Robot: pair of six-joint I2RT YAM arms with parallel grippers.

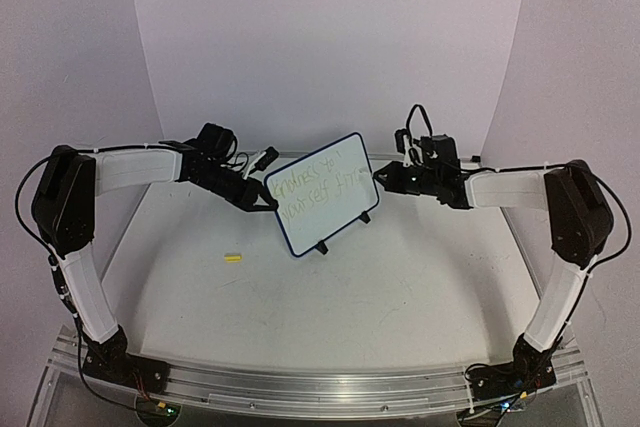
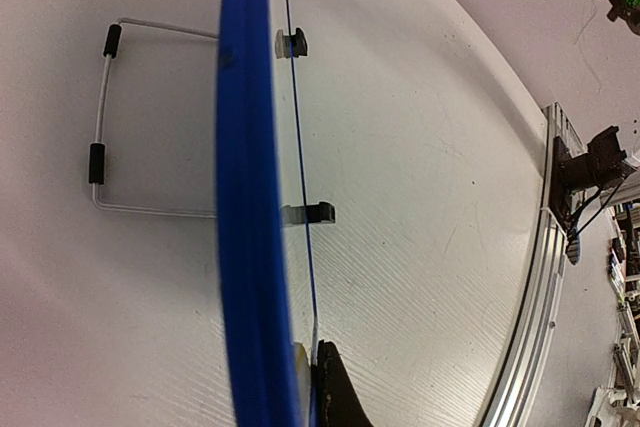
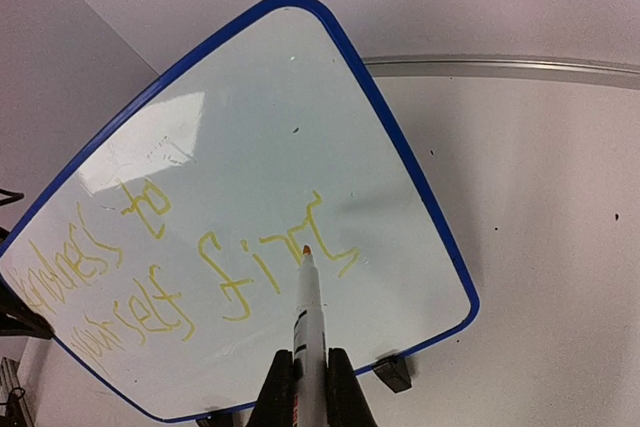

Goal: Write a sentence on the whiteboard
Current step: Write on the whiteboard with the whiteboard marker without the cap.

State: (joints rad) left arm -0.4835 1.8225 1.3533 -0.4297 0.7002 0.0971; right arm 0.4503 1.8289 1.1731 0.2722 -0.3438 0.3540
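The whiteboard (image 1: 335, 162) stands tilted on the table, with a blue rim (image 2: 245, 197), two black clip feet (image 2: 318, 213) and a wire stand (image 2: 100, 127). The sentence (image 3: 180, 277) runs in two yellow lines and so far ends in "firs". My left gripper (image 2: 315, 395) is shut on the board's left edge, also seen in the top view (image 1: 262, 202). My right gripper (image 3: 309, 389) is shut on a white marker (image 3: 310, 317). The marker's orange tip (image 3: 306, 249) sits at the last word's strokes; whether it touches the board I cannot tell. From above, the right gripper (image 1: 385, 177) is at the board's right edge.
A small yellow eraser (image 1: 233, 258) lies on the table to the board's front left. A white and black camera is mounted on the left arm. A metal rail (image 2: 540, 287) runs along the table's near edge. A curved white backdrop rises behind the table.
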